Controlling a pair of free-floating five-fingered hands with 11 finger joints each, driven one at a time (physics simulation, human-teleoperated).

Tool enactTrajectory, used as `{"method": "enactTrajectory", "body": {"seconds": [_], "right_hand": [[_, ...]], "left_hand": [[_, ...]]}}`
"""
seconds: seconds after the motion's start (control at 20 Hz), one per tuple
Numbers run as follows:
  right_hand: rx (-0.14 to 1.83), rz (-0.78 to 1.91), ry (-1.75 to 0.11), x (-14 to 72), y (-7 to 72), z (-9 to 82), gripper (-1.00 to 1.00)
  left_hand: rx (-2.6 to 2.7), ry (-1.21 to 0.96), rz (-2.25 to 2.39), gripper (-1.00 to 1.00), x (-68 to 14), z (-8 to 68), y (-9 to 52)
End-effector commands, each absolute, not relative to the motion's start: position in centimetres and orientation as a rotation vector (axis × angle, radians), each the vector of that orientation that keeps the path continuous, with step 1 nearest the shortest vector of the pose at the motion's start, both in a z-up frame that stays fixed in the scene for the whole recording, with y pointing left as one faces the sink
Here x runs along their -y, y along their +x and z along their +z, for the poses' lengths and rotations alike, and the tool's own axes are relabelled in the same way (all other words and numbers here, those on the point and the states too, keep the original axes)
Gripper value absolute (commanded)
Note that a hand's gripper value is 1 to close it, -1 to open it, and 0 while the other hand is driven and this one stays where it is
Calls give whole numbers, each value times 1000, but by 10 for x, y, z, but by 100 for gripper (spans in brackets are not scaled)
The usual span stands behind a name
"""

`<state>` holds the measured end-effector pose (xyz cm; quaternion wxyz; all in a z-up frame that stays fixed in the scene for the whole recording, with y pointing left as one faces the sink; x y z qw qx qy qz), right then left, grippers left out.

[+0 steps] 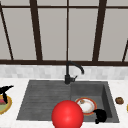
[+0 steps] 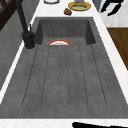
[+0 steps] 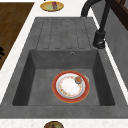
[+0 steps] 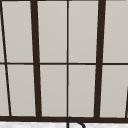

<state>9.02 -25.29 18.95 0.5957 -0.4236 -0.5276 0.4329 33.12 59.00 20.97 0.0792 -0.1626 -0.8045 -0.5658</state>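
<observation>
My left hand [image 1: 5,90] hovers with straight, spread fingers over a yellow plate [image 1: 7,106] on the counter left of the sink; the plate carries a red item [image 3: 54,5]. The same hand appears as a black shape [image 2: 95,125] at the bottom of the left side view. My right hand [image 1: 100,116] hangs at the front right corner of the sink basin with relaxed fingers, holding nothing, and appears again [image 2: 111,6] past the sink's front edge. A red-rimmed white plate [image 3: 70,86] with a small brown morsel [image 3: 78,80] lies in the basin. A large red ball [image 1: 67,115] sits in front of the sink's front edge.
A black faucet [image 1: 68,73] stands behind the sink, between the ribbed drainboard [image 2: 63,75] and the basin [image 3: 40,77]. A brown round item [image 1: 119,100] and a second yellow plate [image 2: 79,5] sit on the right counter. Dark fingertips of a hand [image 3: 1,52] show over the wooden floor.
</observation>
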Motion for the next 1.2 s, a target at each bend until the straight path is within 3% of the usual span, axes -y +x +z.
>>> {"method": "enactTrajectory", "body": {"seconds": [0.0,0.5,1.15], "right_hand": [[1225,1005,-984,253,90,190,0],[1225,1005,-984,253,90,190,0],[1225,1005,-984,253,90,190,0]], "left_hand": [[2409,-487,-1691,-100,-590,210,331],[2321,-356,-1777,-100,-545,205,310],[2294,-352,-1827,-100,-476,182,282]]}}
